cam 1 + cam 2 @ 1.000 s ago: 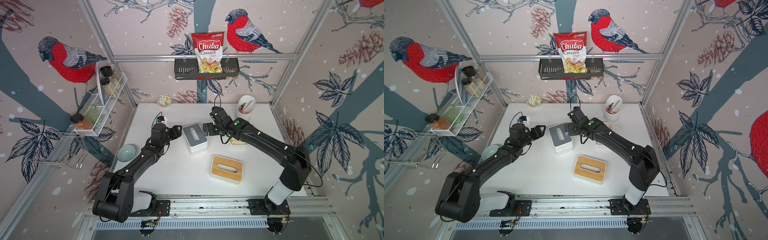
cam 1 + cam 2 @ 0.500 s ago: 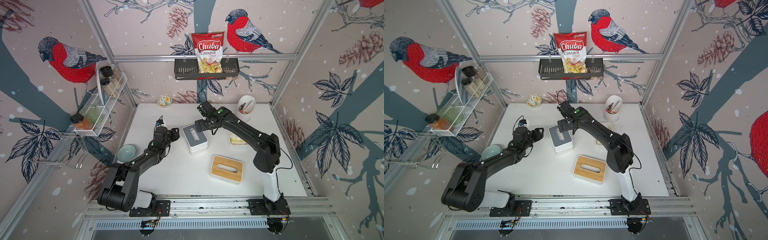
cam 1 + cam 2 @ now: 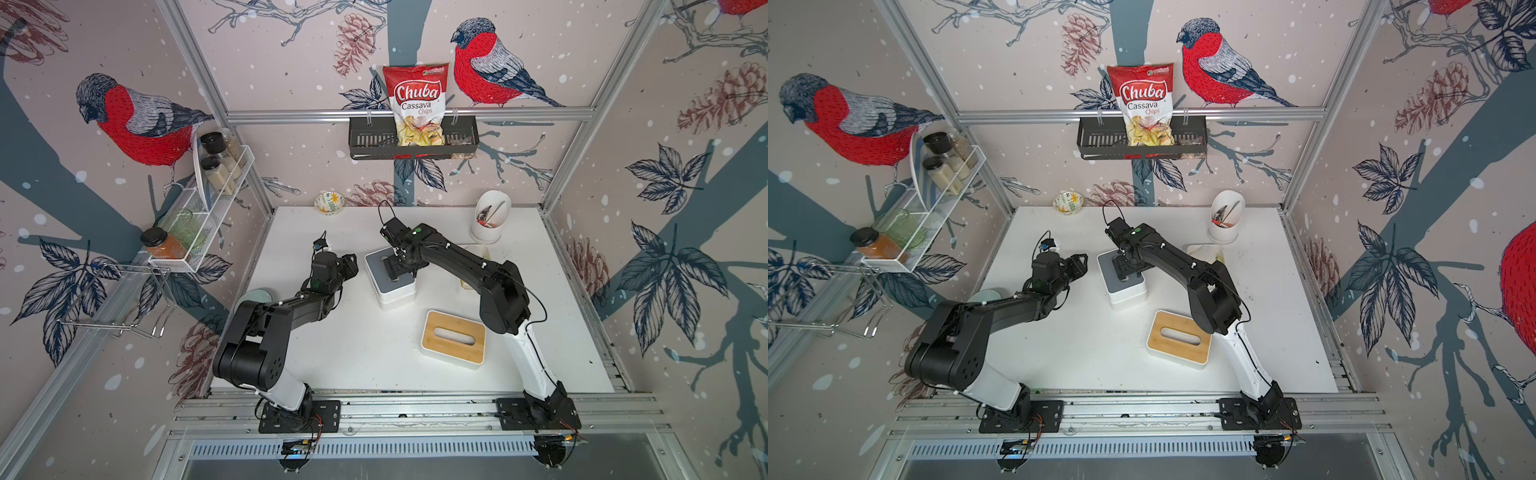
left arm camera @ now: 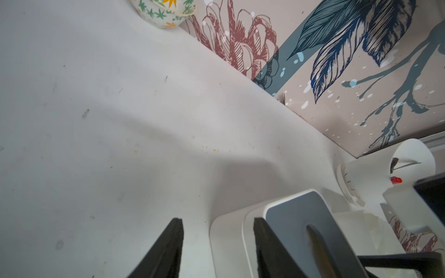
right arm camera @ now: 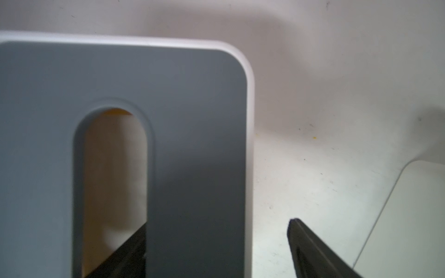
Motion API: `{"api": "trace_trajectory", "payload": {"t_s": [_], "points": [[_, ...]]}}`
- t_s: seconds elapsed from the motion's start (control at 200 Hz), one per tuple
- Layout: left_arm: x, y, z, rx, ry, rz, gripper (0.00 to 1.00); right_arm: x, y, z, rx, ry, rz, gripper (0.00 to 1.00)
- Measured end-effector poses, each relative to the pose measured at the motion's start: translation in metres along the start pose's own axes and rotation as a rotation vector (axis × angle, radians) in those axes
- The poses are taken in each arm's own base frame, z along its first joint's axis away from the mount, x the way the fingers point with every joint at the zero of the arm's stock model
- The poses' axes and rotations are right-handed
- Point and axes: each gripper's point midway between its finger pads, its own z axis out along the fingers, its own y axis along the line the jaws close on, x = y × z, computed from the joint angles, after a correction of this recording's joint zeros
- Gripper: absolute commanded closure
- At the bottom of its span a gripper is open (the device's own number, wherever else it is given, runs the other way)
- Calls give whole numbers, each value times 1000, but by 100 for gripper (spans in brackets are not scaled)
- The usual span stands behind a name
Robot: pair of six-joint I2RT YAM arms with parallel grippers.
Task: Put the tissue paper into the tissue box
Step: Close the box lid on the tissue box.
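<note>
The tissue box is white with a grey slotted lid and stands mid-table in both top views. My right gripper is open over it, one finger down in the lid's slot and the other outside the lid's edge. My left gripper is open with nothing in it, just left of the box, its jaws level with the box's side. A flat white pack, apparently the tissue paper, lies right of the box, partly hidden by the right arm.
A second box with a wooden slotted lid sits front right. A white utensil holder and a small floral bowl stand by the back wall. A pale green bowl is at the left edge, under the left arm.
My right gripper swung left from beside the box to over its lid and put a finger in the slot, its jaws narrowing slightly. The left gripper's jaws narrowed beside the box.
</note>
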Motion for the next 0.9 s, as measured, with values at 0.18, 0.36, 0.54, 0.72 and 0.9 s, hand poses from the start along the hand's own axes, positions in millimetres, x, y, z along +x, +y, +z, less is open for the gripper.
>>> {"api": "trace_trajectory", "payload": {"t_s": [0.18,0.36,0.54,0.72,0.9], "points": [[-12,-15,1,70,-49,32,48,15,-5,2,10,11,-6,23],[6,0,33,39,17,25,49,15,-8,-9,5,-23,-1,25],[10,6,47,42,37,13,49,12,-6,-22,-21,-49,-1,25],[9,4,41,57,18,11,49,7,1,-30,-90,-54,-22,30],[7,2,42,68,8,10,49,12,1,-23,-106,-20,-37,44]]}}
